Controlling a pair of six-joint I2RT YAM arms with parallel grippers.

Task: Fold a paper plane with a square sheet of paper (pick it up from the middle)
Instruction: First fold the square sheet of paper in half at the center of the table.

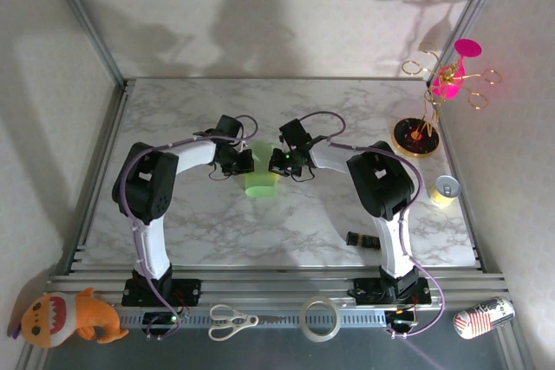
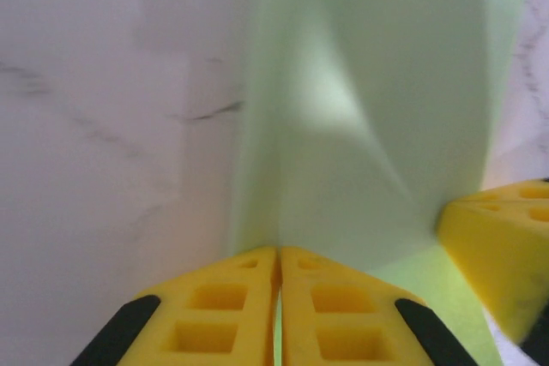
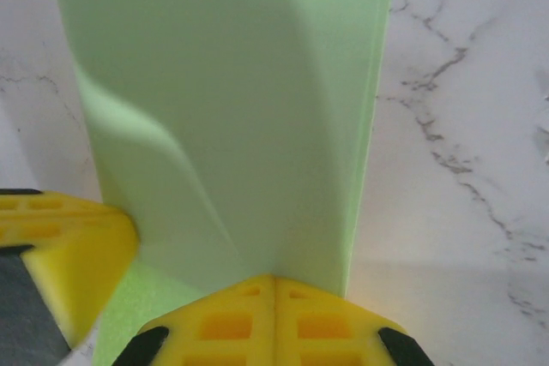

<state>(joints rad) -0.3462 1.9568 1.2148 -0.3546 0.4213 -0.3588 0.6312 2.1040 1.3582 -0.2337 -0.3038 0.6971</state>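
Observation:
The light green sheet of paper (image 1: pixel 261 181) is folded and lying on the middle of the marble table, between the two grippers. My left gripper (image 1: pixel 246 162) pinches its left side and my right gripper (image 1: pixel 277 160) its right side. In the left wrist view the yellow fingertips (image 2: pixel 257 267) are shut, with the paper (image 2: pixel 369 126) running up from between them. In the right wrist view the fingertips (image 3: pixel 296 293) are also shut on the paper (image 3: pixel 232 109), which shows a soft bend on its left. Each wrist view catches the other gripper's yellow finger at its edge.
A pink and gold ornament stand (image 1: pixel 442 84) is at the back right, with a can (image 1: pixel 445 190) in front of it. A small dark object (image 1: pixel 360 238) lies near the right arm's base. Scissors (image 1: pixel 232 321), a tape roll (image 1: pixel 319 318), a plush toy (image 1: pixel 69 316) and a lying can (image 1: pixel 484 316) sit along the front rail.

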